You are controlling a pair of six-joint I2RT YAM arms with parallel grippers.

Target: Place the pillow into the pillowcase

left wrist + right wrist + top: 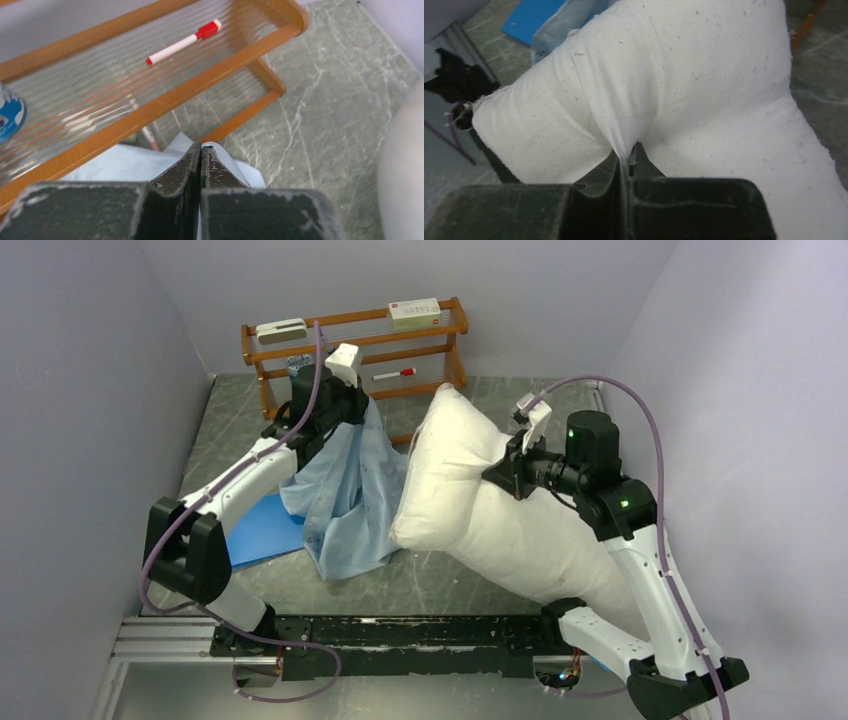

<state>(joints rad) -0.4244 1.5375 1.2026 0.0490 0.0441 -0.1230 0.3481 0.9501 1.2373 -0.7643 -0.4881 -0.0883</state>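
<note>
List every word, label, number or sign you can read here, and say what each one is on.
Nothing here can be read.
On the white box atop the wooden rack: a red mark and print, too small to read.
On the blue-and-white container: print too blurred to read.
On the red-capped marker: no lettering shows.
On the pillow and the pillowcase: no text seen.
</note>
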